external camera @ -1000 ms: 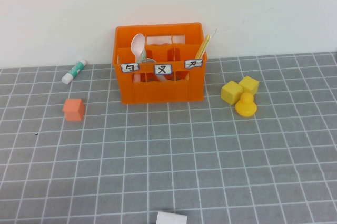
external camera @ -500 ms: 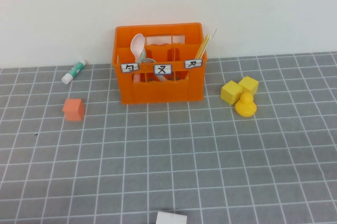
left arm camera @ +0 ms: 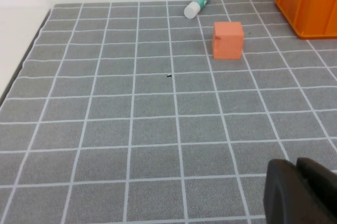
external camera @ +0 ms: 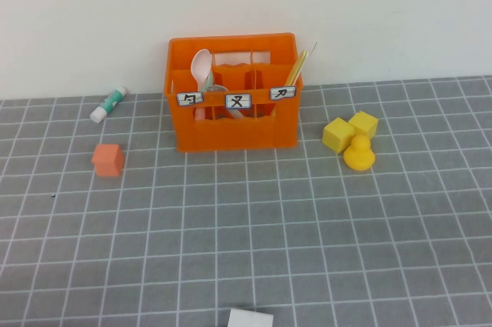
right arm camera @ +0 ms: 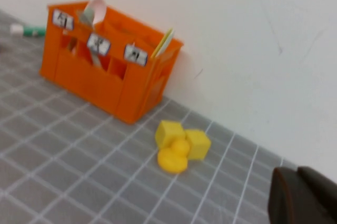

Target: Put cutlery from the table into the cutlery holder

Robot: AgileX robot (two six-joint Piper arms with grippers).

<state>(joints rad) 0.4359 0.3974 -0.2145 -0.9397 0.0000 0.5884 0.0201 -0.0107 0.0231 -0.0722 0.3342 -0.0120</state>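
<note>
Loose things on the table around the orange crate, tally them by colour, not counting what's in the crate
Yellow: 3, two cubes and a duck
Orange: 1, small cube
White and green: 1, tube
White: 1, piece at the near edge
Total: 6

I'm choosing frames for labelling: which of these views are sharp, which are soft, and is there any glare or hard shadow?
High view: evenly lit, no glare, cutlery holder casts no hard shadow. Left wrist view: crisp grid, orange cube sharp; left gripper a dark shape at the corner, shut. Right wrist view: soft, holder labels smeared, yellow duck fuzzy; right gripper dark, shut.
</note>
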